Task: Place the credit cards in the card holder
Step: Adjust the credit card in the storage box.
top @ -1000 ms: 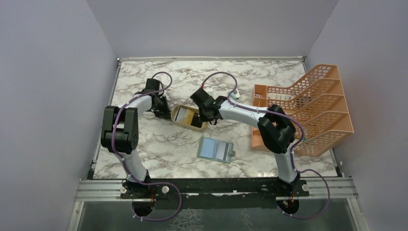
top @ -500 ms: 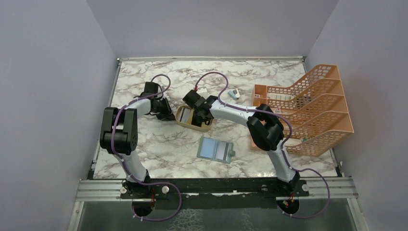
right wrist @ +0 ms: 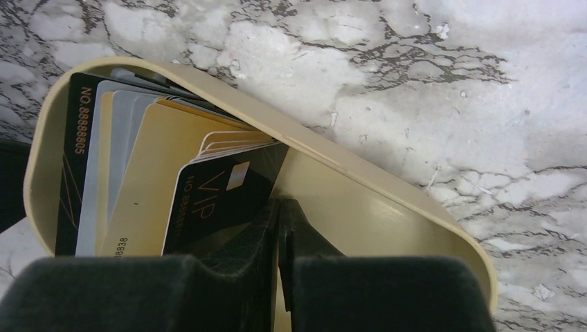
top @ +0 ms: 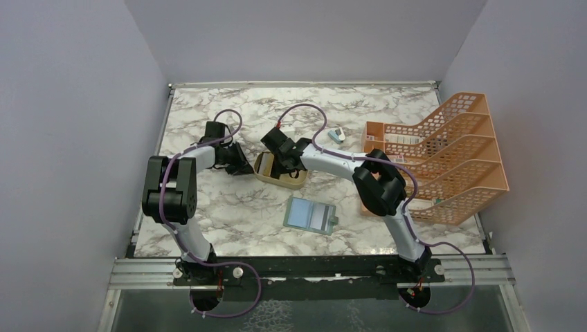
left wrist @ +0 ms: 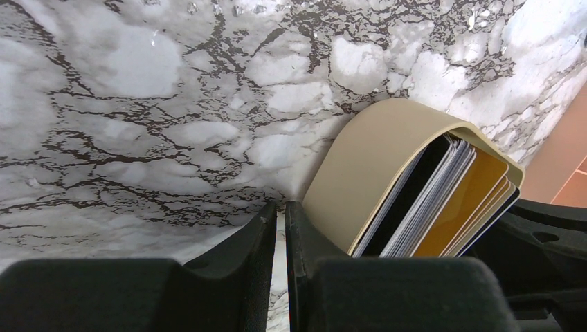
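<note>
right wrist: VIP print, credit cards point(right wrist: 138, 180) | top: card holder point(top: 309, 216) open

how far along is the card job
Done: nothing; the card holder lies open, apart from the dish, no card visibly in it. In hand: right gripper, jaws shut, sits among the credit cards in the dish; left gripper beside its wall. To do: every card.

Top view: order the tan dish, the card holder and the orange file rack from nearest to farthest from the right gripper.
1. Tan dish: directly under the right gripper.
2. Card holder: lying toward the arm bases.
3. Orange file rack: far off to the right.
</note>
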### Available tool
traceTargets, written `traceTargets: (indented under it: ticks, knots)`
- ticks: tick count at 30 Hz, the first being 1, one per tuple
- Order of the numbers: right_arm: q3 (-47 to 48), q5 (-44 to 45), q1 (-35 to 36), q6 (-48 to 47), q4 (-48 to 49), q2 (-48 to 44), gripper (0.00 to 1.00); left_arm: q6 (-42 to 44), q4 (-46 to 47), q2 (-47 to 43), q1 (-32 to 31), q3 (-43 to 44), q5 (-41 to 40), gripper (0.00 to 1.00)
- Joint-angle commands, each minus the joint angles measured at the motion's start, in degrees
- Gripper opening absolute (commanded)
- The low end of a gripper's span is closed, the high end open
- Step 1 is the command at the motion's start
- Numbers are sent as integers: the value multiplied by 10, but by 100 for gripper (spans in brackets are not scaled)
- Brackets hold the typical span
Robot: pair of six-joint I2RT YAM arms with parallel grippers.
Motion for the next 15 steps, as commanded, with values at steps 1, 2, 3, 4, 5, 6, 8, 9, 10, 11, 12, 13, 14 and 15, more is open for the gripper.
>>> traceTargets:
  ticks: [1,2,3,4,5,6,8,9,10,11,12,13,14,15]
  knots:
    - [-3,-48,6,14,24,47,5,-30,30,-16,-12,-16,88,16]
    - [-5,-52,6,13,30,46,5,-31,32,-16,-12,-18,90,16]
    - [-9,-56,6,13,39,45,5,-32,35,-17,-12,-19,93,16]
    - [-13,-61,6,12,54,43,5,-34,36,-19,-12,-20,95,16]
    - [-18,-63,6,10,62,42,5,-36,38,-21,-12,-21,97,16]
    - [-20,-66,6,11,68,42,5,-37,40,-23,-12,-21,98,16]
    - [-19,-70,5,10,75,42,5,-37,41,-26,-12,-19,98,17]
    - [-19,-73,6,10,79,44,5,-37,42,-27,-12,-18,99,17]
    - [-19,-76,6,9,84,45,5,-38,43,-28,-12,-18,102,17]
    - [-19,-77,6,8,89,47,5,-40,46,-29,-13,-17,107,17]
    - [-18,-79,6,6,91,50,5,-40,46,-30,-14,-16,110,17]
    - [-15,-80,5,6,89,52,5,-42,47,-31,-13,-15,111,18]
    - [-12,-75,6,6,81,55,5,-42,47,-34,-13,-16,110,18]
    - [-6,-68,6,13,69,57,5,-41,45,-34,-13,-16,107,18]
